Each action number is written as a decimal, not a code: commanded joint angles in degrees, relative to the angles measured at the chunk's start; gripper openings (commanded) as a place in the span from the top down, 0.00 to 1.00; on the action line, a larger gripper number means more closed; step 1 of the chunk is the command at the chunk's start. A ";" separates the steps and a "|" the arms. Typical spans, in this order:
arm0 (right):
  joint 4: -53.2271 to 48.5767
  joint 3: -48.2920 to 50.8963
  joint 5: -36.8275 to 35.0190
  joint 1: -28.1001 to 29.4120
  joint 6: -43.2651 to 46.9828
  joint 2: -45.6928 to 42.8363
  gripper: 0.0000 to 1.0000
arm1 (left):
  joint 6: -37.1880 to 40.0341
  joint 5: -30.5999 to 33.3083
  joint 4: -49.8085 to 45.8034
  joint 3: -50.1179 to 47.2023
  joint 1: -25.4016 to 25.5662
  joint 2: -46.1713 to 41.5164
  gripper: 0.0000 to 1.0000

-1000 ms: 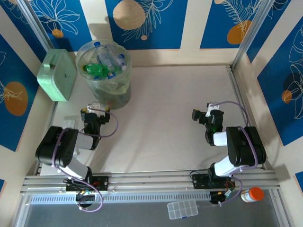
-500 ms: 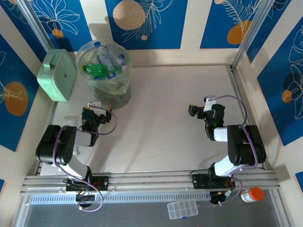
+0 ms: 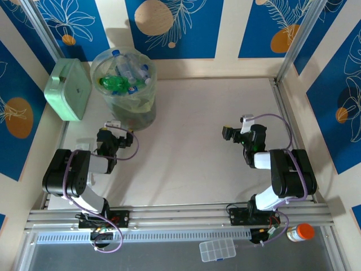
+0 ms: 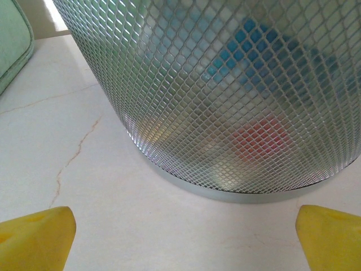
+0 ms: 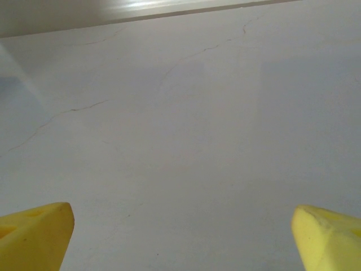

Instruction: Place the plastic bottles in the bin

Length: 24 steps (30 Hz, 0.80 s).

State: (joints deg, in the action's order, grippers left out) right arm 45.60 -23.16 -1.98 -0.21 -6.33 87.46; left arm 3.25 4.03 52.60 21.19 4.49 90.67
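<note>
Bottles (image 3: 121,76) lie heaped inside the bin (image 3: 138,110), just as a second ago; my left gripper (image 4: 180,237) gapes wide and empty, facing the bin's meshed wall near its foot, barely shifted since; my right gripper (image 5: 180,237), equally wide, holding nothing, has swung leftward over bare table (image 5: 186,141).

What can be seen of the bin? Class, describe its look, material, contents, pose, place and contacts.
The bin is a tall round bucket, translucent grey-green with a diamond-patterned wall, lined with a clear bag. It stands upright on the table in the far left corner, beside the mint green box. Inside lie plastic bottles; blue and red patches show through its side.
</note>
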 commanded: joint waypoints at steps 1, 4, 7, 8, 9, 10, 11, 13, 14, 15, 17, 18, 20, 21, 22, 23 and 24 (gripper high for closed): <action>0.10 -0.99 -1.55 0.21 1.14 -0.27 0.01 | -0.61 -1.66 0.60 0.70 -0.80 -0.85 0.01; 0.10 -0.98 -1.45 0.21 1.06 -0.27 0.01 | -0.52 -1.57 1.02 0.43 -0.71 -1.04 0.01; 0.18 -1.00 -1.21 0.04 1.01 -0.27 0.01 | -0.44 -1.46 1.05 0.36 -0.71 -1.03 0.01; 0.10 -1.01 -1.02 -0.05 0.97 -0.27 0.01 | -0.39 -1.35 1.08 0.35 -0.65 -1.10 0.01; 0.03 -1.01 -0.93 -0.06 0.97 -0.27 0.01 | -0.35 -1.31 1.06 0.42 -0.62 -1.09 0.01; 0.01 -1.01 -0.92 -0.06 0.97 -0.27 0.01 | -0.43 -1.32 1.09 0.39 -0.62 -1.04 0.01; 0.09 -1.01 -0.92 -0.06 0.99 -0.27 0.01 | -0.43 -1.34 1.02 0.43 -0.62 -1.04 0.01; 0.07 -1.01 -0.93 -0.06 0.97 -0.27 0.01 | -0.35 -1.22 1.10 0.38 -0.62 -1.03 0.01; 0.06 -0.97 -0.90 -0.06 0.97 -0.28 0.01 | -0.35 -1.19 1.01 0.42 -0.61 -1.04 0.01; 0.01 -1.00 -0.92 -0.08 0.97 -0.27 0.01 | -0.35 -1.21 1.06 0.40 -0.60 -1.05 0.01; 0.05 -1.01 -0.85 -0.17 0.99 -0.27 0.01 | -0.36 -1.31 1.02 0.43 -0.62 -1.03 0.01; 0.05 -1.01 -0.89 -0.13 0.97 -0.28 0.01 | -0.35 -1.29 1.01 0.43 -0.56 -0.95 0.01; 0.10 -1.01 -0.83 -0.10 0.97 -0.27 0.01 | -0.35 -1.31 1.01 0.43 -0.62 -0.98 0.01; 0.08 -0.97 -0.83 -0.12 0.97 -0.27 0.01 | -0.35 -1.31 1.01 0.43 -0.62 -0.95 0.01; 0.03 -0.99 -0.83 -0.14 1.02 -0.27 0.01 | -0.35 -1.31 1.01 0.43 -0.62 -0.99 0.01; 0.05 -1.01 -0.84 -0.17 0.97 -0.23 0.01 | -0.37 -1.31 1.01 0.43 -0.62 -0.94 0.01; 0.06 -1.00 -0.82 -0.14 0.97 -0.27 0.01 | -0.37 -1.31 1.01 0.43 -0.62 -1.00 0.01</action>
State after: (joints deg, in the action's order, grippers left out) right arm 45.58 -23.16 -2.76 -0.12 -6.15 87.46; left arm 3.11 4.01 52.64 21.19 4.49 90.67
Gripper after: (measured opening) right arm 0.990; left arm 0.994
